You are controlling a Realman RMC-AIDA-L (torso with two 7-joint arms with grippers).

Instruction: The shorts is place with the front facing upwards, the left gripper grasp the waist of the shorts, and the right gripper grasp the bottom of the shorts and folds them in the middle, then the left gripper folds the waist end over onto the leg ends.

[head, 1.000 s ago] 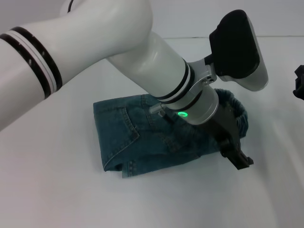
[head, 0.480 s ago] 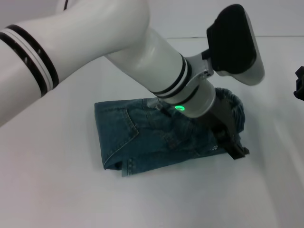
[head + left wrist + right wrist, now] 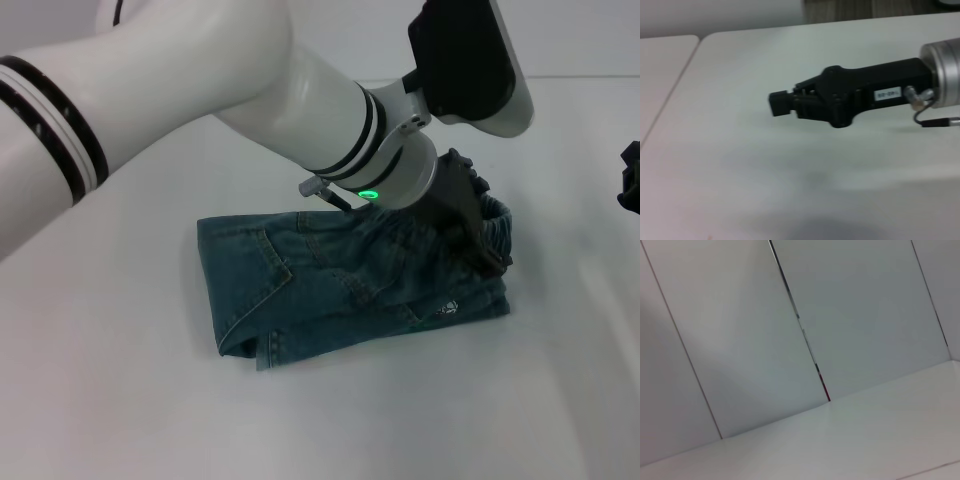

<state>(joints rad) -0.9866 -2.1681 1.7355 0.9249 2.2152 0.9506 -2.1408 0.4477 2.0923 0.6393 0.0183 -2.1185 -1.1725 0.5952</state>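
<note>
The blue denim shorts (image 3: pixel 330 285) lie folded lengthwise on the white table. Their leg ends point left and the gathered elastic waist (image 3: pixel 497 222) is at the right end. My left arm reaches across them from the upper left. Its black left gripper (image 3: pixel 482 250) hovers open above the waist end, not touching the fabric. My right gripper (image 3: pixel 630 178) is parked off the cloth at the right edge of the head view. In the left wrist view the right gripper (image 3: pixel 780 103) hovers above bare table with its fingers together and nothing in them.
White tabletop (image 3: pixel 400 420) surrounds the shorts on all sides. A wall with panel seams (image 3: pixel 800 330) fills the right wrist view, above the table's far edge.
The left gripper has moved from the front right corner of the shorts back over the waistband. The arm has swung toward the far side of the shorts. The shorts have barely shifted.
</note>
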